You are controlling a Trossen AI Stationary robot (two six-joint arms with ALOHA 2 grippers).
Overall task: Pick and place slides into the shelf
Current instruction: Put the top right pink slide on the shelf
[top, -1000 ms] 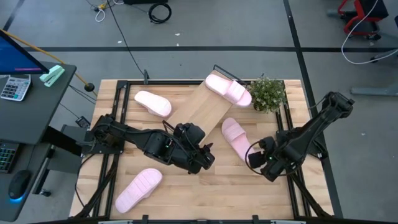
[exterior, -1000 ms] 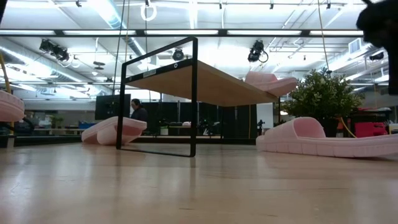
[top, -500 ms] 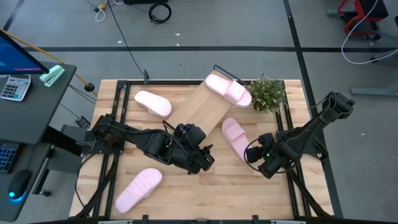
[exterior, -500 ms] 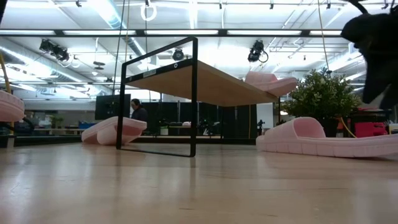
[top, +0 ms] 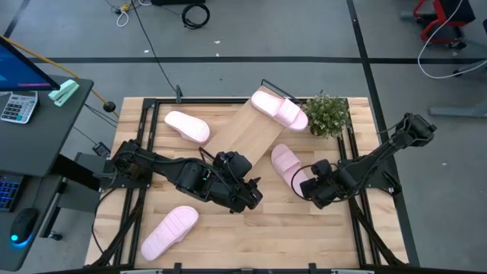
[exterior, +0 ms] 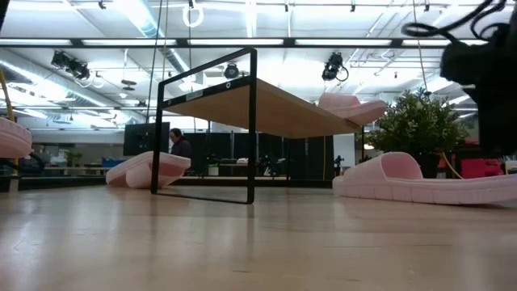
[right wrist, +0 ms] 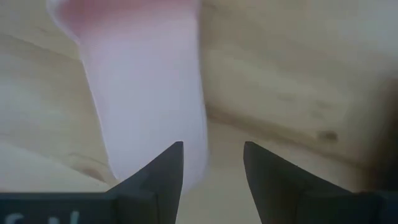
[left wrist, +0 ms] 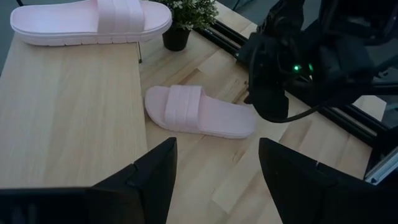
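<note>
Since a second ago the right claw (top: 306,183) has swung in toward the slide lying beside the shelf, and now it sits right at that slide's (top: 288,167) near end. Its jaws stand released, parted, with the pink sole just ahead of them and off to one finger's side in the right wrist view, not squarely between them.

That offset is my worry. If the claw closes as it stands, one finger could land on top of the foam rather than beside it, and the soft sole may squash, twist or skid away across the bench (top: 266,221). A grip on the very end could also let the long slide droop and swing once lifted.

The shelf (top: 251,131) sits askew on the bench, with one slide (top: 279,109) already on its far end, partly overhanging. Carrying another up there risks nudging that one off, or knocking the small potted plant (top: 327,114) right beside it.

The left claw (top: 251,194) waits near the shelf's near corner, also released and empty; the two arms are close, so a wide swing could bring them together. Two more slides lie on the bench, one at the far left (top: 187,126) and one at the near left (top: 169,231).
</note>
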